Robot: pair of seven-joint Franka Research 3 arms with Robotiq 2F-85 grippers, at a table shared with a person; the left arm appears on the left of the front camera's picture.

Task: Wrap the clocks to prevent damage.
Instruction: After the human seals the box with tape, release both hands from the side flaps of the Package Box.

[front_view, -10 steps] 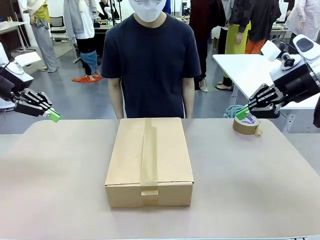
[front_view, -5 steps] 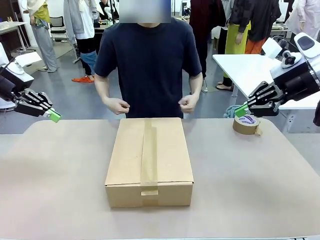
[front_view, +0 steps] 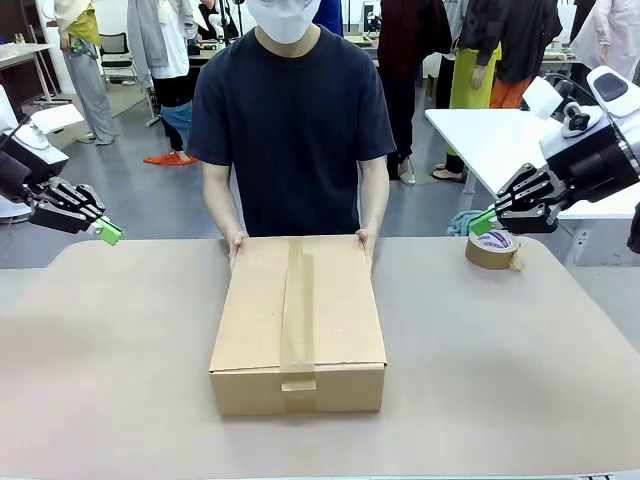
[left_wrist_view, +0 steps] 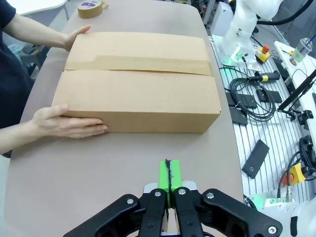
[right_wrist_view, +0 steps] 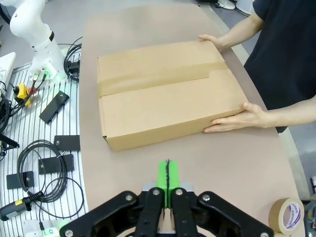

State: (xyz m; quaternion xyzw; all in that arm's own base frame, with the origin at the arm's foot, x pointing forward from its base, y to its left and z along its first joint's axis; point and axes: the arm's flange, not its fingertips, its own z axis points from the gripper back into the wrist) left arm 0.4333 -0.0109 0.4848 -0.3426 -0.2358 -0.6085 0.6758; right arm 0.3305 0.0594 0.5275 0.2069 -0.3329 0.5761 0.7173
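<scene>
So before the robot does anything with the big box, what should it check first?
1. Box sealed: ok. The cardboard box has tape along its top seam.
2. Person's hands out of the way: not ok. One hand and the other hand are holding the box's far end.
3. Left gripper free: ok. Its fingers are shut on nothing, off to the side of the table.
4. Right gripper free: ok. Fingers shut, hanging high above the table.
5. Clocks wrapped inside: cannot tell, the box is closed.
</scene>
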